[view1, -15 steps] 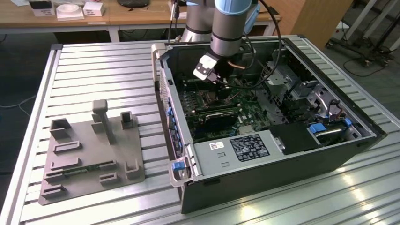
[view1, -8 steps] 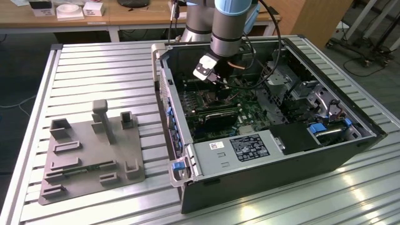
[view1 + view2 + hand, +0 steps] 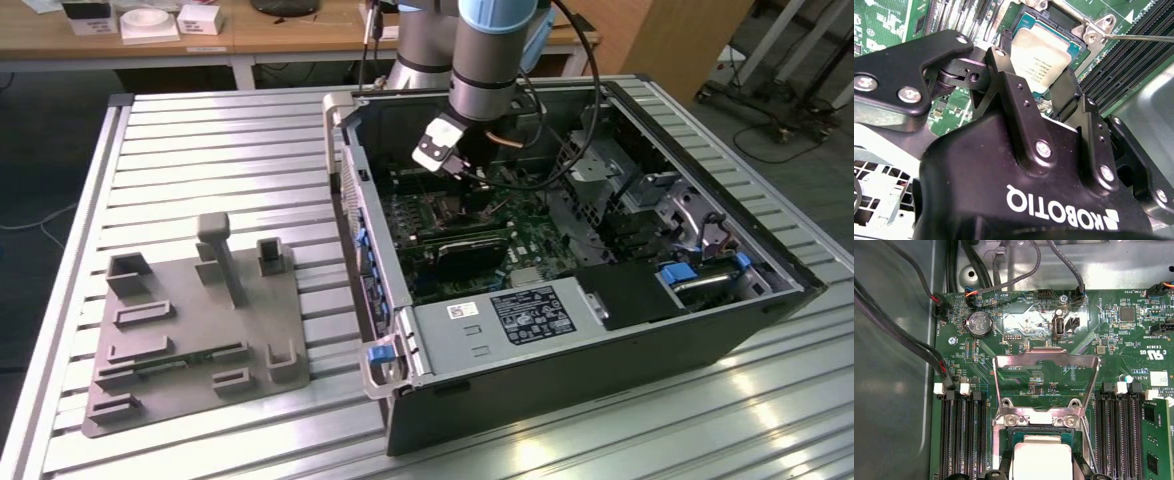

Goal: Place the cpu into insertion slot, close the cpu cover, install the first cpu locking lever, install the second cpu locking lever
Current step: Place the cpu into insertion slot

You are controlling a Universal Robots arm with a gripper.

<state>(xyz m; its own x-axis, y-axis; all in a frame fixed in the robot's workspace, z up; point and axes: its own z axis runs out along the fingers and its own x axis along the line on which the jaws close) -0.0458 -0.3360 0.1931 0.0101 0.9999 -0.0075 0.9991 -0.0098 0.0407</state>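
Observation:
My gripper is shut on the cpu, a flat square chip with a silvery top, gripped at two opposite edges. In the first wrist view the cpu sits low over the insertion slot, with dark fingertips on either side; whether it touches the slot I cannot tell. The cpu cover, a thin silvery frame, stands swung open behind the slot. A thin lever rod stands open beside the slot. In the exterior view the gripper reaches down inside the open computer case onto the green motherboard.
Long black memory slots flank the socket on both sides. Black cables run along the case wall. A black heatsink block and a metal drive bay sit in the case. A grey fixture plate lies on the table.

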